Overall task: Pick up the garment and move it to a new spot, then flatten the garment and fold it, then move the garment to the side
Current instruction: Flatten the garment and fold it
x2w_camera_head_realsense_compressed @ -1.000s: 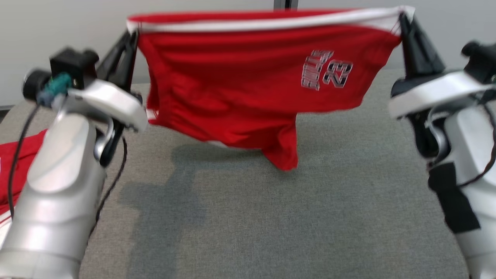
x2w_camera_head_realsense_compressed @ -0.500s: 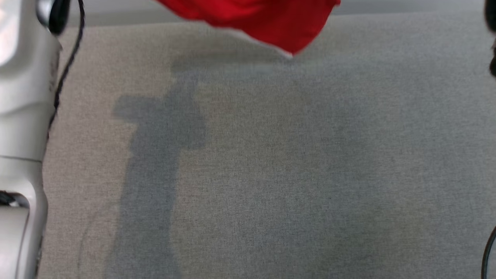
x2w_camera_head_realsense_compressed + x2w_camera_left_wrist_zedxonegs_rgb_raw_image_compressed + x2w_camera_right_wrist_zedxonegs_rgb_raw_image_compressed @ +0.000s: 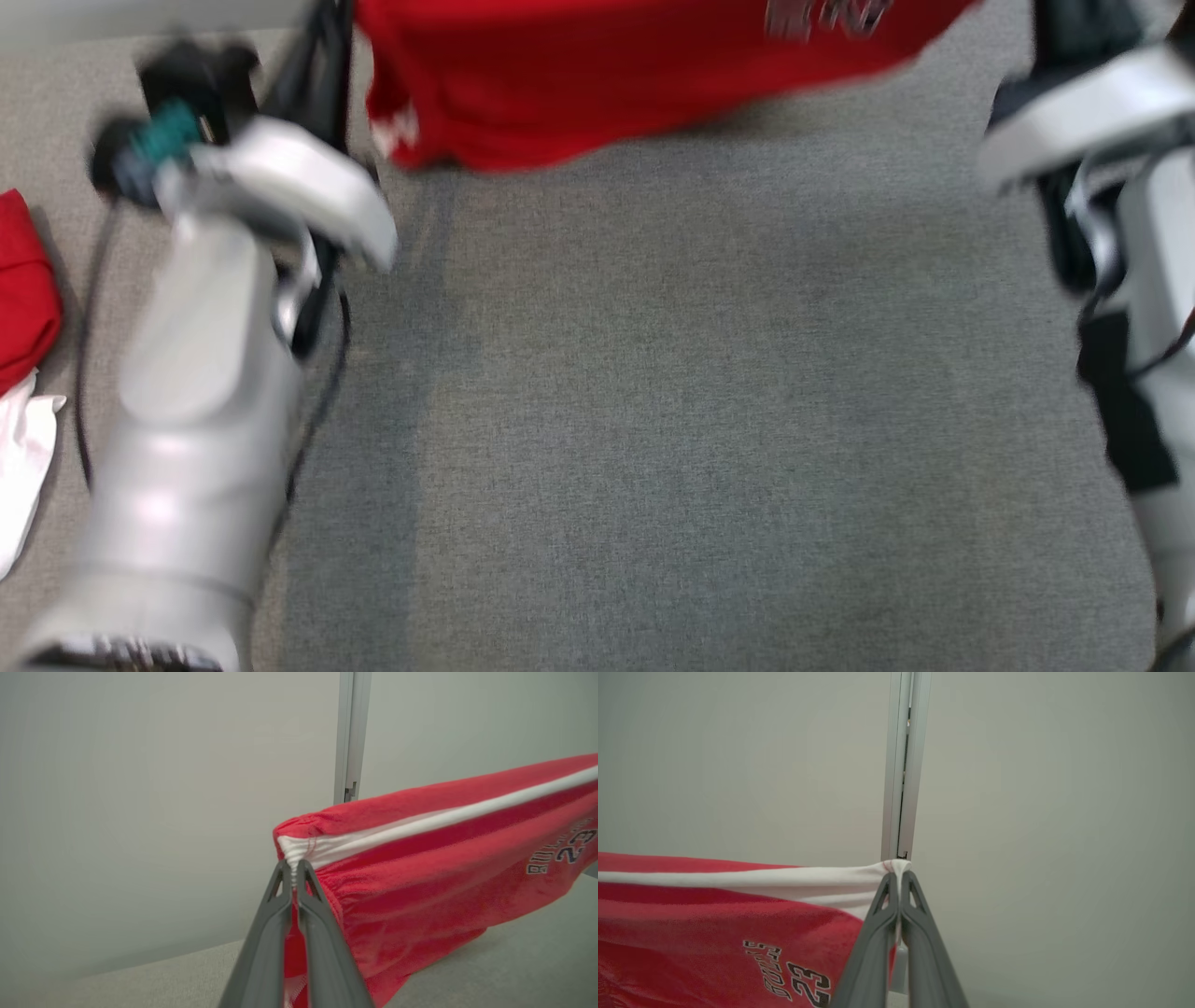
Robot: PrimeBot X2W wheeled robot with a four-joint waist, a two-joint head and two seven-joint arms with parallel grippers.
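Note:
The garment (image 3: 607,84) is a pair of red shorts with a white band and a printed "23". It hangs stretched in the air over the far part of the grey fabric table (image 3: 700,420). In the left wrist view my left gripper (image 3: 293,870) is shut on one white-banded corner of the garment (image 3: 420,882). In the right wrist view my right gripper (image 3: 899,873) is shut on the opposite corner of the garment (image 3: 714,914). My pale left forearm (image 3: 205,355) and right forearm (image 3: 1148,233) flank the table.
A second red cloth (image 3: 23,289) and a white cloth (image 3: 23,457) lie at the table's left edge. Behind the table stands a pale wall with a vertical metal strip (image 3: 350,737). Bare grey table stretches under and in front of the hanging garment.
The head camera has swung down, so the whole picture shifted. Both grippers still hold the garment stretched between them.

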